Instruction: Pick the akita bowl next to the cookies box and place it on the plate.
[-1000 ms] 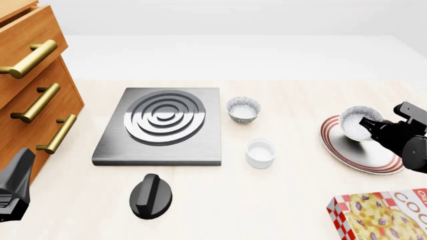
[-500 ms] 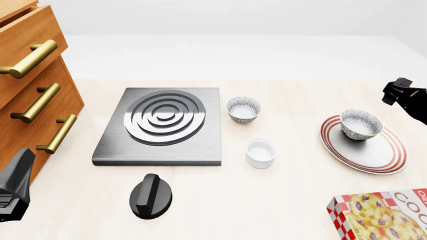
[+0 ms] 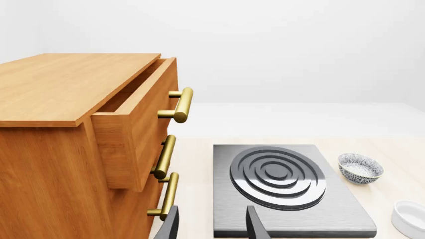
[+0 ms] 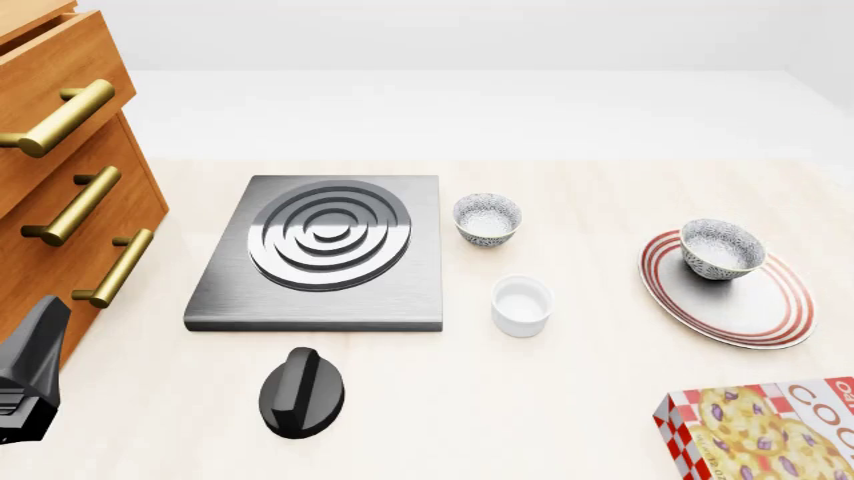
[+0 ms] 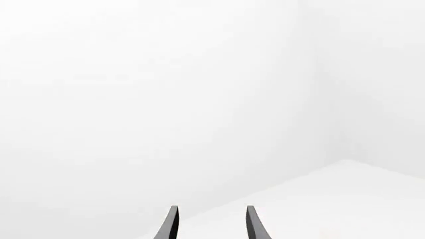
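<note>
The akita bowl (image 4: 722, 247) stands upright on the back part of the red-ringed plate (image 4: 747, 312) at the table's right, with nothing touching it. The cookies box (image 4: 765, 428) lies at the front right corner, partly cut off by the frame. My right gripper (image 5: 211, 227) does not show in the front view; its wrist view has the two fingers apart, open and empty, against white background. My left gripper (image 3: 212, 229) is open and empty near the front left, its arm (image 4: 30, 372) low beside the drawers.
A like-patterned smaller bowl (image 4: 487, 218) and a plain white cup (image 4: 521, 305) stand mid-table. A metal stove plate (image 4: 327, 250) with a black knob (image 4: 302, 392) in front lies left of them. A wooden drawer cabinet (image 4: 67, 170) fills the left edge, top drawer ajar (image 3: 136, 124).
The right gripper let go of the bowl, which now stands on the plate, then rose to the right out of the front view. The left arm has not moved.
</note>
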